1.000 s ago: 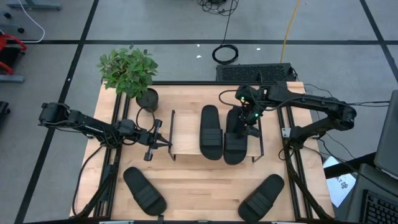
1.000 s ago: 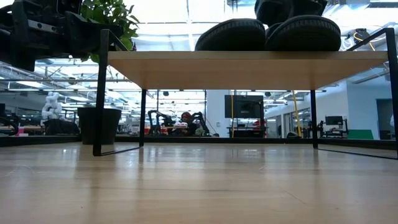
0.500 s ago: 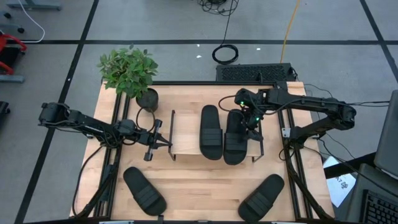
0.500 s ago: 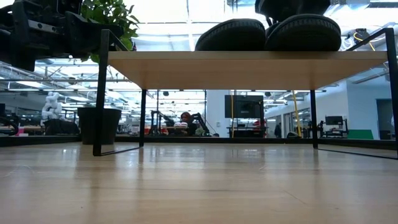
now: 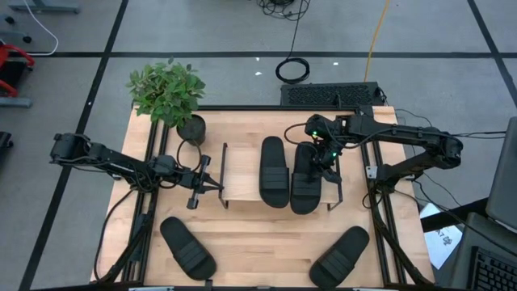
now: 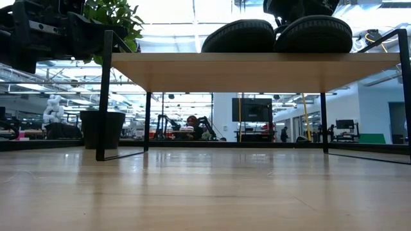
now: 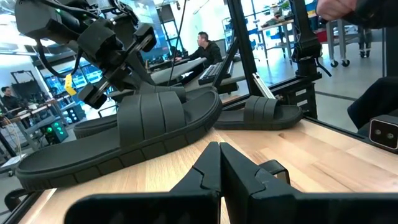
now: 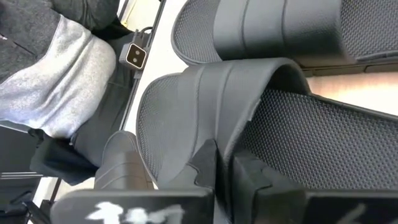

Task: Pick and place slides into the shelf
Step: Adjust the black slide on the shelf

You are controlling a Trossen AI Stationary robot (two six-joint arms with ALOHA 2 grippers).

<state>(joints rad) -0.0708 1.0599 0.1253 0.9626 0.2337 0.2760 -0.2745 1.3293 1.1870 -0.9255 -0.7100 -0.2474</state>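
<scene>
Right gripper [image 5: 325, 155] over the shelf's [image 5: 242, 174] right end, jaws together, thin edge of a slide's [image 5: 305, 178] strap pinched between them. Second slide [image 5: 274, 170] just beside it on the board. Left gripper [image 5: 212, 184] at the shelf's left frame, jaws together, empty. Two slides [image 5: 187, 246] [image 5: 340, 255] well apart on the bench [image 5: 266, 242].

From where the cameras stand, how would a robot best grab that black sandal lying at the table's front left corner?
By its wide strap. The black open-toe slide sandal lies sole-down and slanted on the wooden table, strap arching above the footbed, so fingers could probably come from above and straddle the strap across its width. The left gripper, waiting beside the light-wood shelf, is nearer.
</scene>
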